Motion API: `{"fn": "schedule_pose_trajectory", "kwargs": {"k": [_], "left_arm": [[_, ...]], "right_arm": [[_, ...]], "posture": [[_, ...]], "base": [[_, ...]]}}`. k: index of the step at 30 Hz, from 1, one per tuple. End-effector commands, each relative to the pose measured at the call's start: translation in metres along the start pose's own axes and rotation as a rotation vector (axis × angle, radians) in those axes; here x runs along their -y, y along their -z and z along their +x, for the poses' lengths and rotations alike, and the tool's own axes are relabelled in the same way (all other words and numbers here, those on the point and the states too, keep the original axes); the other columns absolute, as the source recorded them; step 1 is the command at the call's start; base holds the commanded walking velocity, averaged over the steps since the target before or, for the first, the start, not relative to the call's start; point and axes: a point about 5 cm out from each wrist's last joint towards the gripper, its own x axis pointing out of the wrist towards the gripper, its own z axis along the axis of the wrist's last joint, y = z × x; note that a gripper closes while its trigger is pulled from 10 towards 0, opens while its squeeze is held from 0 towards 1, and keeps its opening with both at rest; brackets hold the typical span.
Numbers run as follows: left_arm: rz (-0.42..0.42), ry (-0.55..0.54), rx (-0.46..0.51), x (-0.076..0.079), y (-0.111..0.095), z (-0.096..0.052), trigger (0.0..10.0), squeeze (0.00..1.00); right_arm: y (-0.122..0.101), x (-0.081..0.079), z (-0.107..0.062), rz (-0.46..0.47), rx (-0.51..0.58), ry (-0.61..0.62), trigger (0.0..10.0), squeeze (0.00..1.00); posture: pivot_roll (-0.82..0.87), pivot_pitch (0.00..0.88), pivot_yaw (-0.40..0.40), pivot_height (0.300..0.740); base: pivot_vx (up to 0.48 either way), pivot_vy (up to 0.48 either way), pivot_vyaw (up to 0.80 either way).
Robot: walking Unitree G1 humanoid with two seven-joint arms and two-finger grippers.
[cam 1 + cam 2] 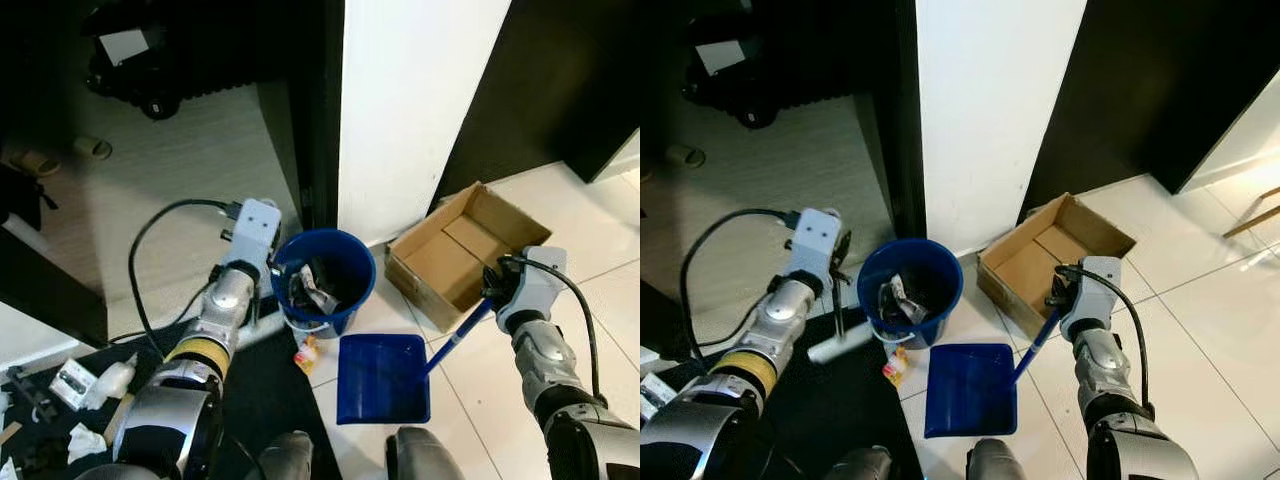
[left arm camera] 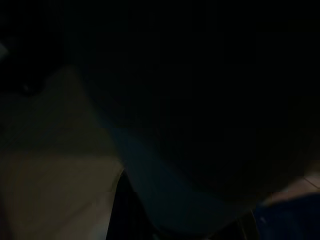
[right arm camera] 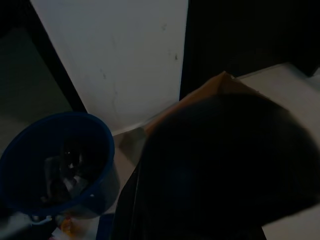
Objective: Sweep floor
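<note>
A bucket (image 1: 325,280) is sitting on the floor (image 1: 600,240) against the wall (image 1: 410,100), wrappers lying inside it. A dustpan (image 1: 383,378) is lying just in front; an open box (image 1: 465,250) is sitting to its right.

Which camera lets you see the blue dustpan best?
The left eye view: the whole blue dustpan lies flat on the tiles, its handle in the right gripper. The right eye view shows it whole too. The right wrist view catches a blue corner; the left wrist view is too dark.
</note>
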Motion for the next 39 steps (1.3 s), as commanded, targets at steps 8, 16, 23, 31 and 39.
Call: {"fn": "schedule_pose_trajectory", "kwargs": {"k": [8, 16, 23, 31, 39], "left_arm": [[-0.126, 0.002, -0.046, 0.018, 0.003, 0.002, 10.0, 0.00], [-0.286, 0.127, 0.038, 0.045, -0.029, 0.013, 10.0, 0.00], [-0.314, 0.380, 0.105, 0.082, -0.062, 0.013, 10.0, 0.00], [-0.368, 0.367, 0.214, 0.066, -0.093, 0.016, 10.0, 0.00], [-0.233, 0.360, 0.187, 0.005, -0.092, 0.009, 10.0, 0.00]], "right_arm": [[0.009, -0.009, -0.001, -0.006, -0.049, -0.015, 0.0, 0.00], [0.010, -0.012, -0.001, -0.012, -0.061, -0.028, 0.0, 0.00], [0.012, -0.012, -0.001, -0.011, -0.074, -0.030, 0.0, 0.00], [0.013, -0.011, -0.002, -0.015, -0.082, -0.031, 0.0, 0.00], [0.015, -0.011, -0.003, -0.012, -0.090, -0.035, 0.0, 0.00]], "posture": [[0.05, 0.100, -0.012, 0.740], [0.06, 0.098, -0.018, 0.740], [0.05, 0.093, -0.018, 0.740], [0.05, 0.084, -0.019, 0.740], [0.06, 0.072, -0.023, 0.740]], "base": [[0.000, 0.000, 0.00], [0.000, 0.000, 0.00], [0.000, 0.000, 0.00], [0.000, 0.000, 0.00], [0.000, 0.000, 0.00]]}}
